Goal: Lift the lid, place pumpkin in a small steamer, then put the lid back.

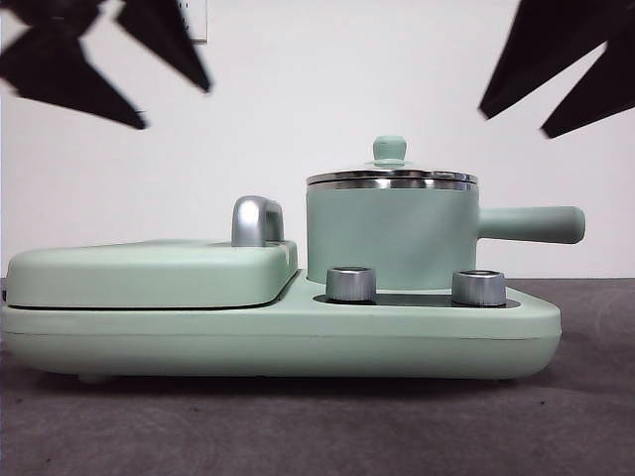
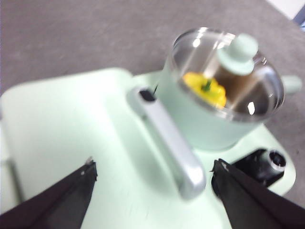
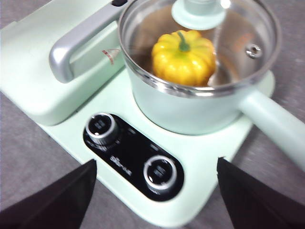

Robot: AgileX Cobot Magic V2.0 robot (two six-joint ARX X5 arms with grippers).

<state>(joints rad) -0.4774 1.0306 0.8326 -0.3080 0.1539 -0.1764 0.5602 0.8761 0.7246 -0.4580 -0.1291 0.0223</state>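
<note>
The small steamer (image 3: 190,107) sits on the cooker base (image 1: 298,332), its handle jutting toward 3 o'clock past the base's edge. The lid (image 3: 200,14) covers it, the pumpkin (image 3: 183,57) inside. Left gripper (image 2: 152,191) and right gripper (image 3: 155,191) hang above, fingers apart, holding nothing.

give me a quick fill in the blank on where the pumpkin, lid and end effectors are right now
1. The pumpkin sits inside the ____.
2. The lid rests on the pot, its knob coloured ____.
3. Both the left end effector and the right end effector are empty, with jaws ____.
4. On the black panel in front of the pot there are ____ silver dials.

Missing words: small steamer; mint-green; open; two
</note>
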